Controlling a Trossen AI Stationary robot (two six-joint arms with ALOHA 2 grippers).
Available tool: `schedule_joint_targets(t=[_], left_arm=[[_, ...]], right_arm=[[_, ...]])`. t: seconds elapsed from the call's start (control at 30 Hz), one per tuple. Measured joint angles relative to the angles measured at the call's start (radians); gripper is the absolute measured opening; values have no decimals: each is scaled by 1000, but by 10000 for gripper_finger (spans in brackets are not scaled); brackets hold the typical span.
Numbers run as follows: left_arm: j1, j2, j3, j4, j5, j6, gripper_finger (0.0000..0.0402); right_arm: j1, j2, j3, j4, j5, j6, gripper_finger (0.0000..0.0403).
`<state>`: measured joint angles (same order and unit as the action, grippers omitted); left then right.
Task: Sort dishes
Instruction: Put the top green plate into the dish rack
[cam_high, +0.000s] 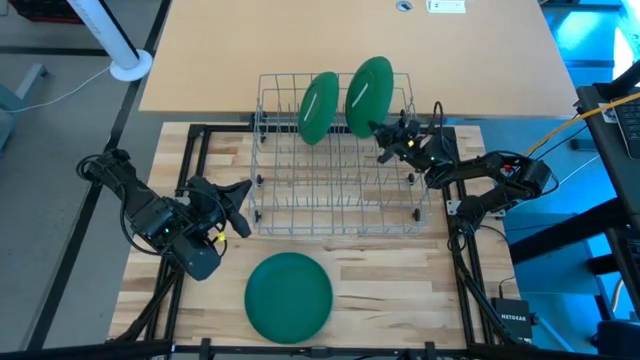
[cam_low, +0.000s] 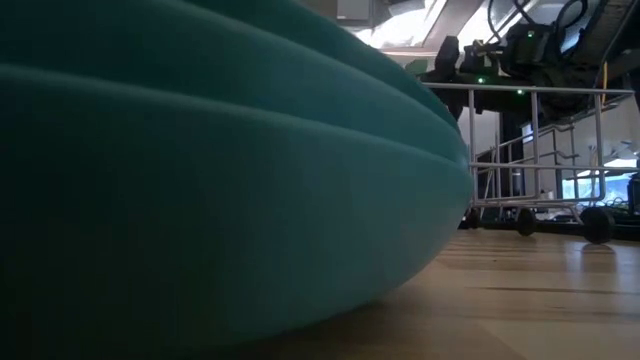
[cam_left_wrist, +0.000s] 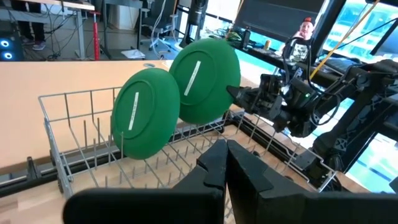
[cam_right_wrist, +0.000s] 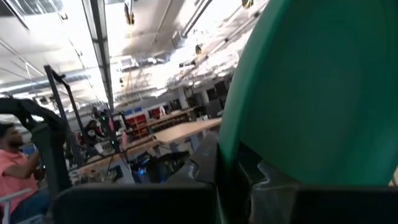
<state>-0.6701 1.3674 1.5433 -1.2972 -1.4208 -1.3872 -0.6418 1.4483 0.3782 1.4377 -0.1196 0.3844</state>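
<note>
Here 1 green plate stands on edge in the wire rack (cam_high: 340, 180); right pincer (cam_high: 384, 135) clamped on the rim of another, lowering it in. Left pincer (cam_high: 243, 190) shut, beside rack. Stack of plates (cam_high: 289, 295) flat on counter (cam_high: 400, 280).

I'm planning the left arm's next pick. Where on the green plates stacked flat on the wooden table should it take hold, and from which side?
Probably the rim of the top round green plastic plate in the stack, on the edge facing the shut left gripper. The plates lie flat, so only the thin overhanging rim gives the fingers something to pinch; come in low from that side.
</note>
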Motion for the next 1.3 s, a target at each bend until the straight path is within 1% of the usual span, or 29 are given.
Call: schedule_joint_targets(t=[0.43, 0.63, 0.87, 1.13, 1.3], left_arm=[[0, 0, 0, 0, -1, 0, 0], [0, 0, 0, 0, -1, 0, 0], [0, 0, 0, 0, -2, 0, 0], [0, 0, 0, 0, -2, 0, 0], [0, 0, 0, 0, -2, 0, 0]], right_arm=[[1, 0, 0, -174, 18, -25, 12], [0, -2, 1, -278, 26, -25, 29], [1, -2, 1, -291, 52, -23, 28], [0, -1, 0, -307, 66, -26, 54], [0, -1, 0, -323, 63, -26, 84]])
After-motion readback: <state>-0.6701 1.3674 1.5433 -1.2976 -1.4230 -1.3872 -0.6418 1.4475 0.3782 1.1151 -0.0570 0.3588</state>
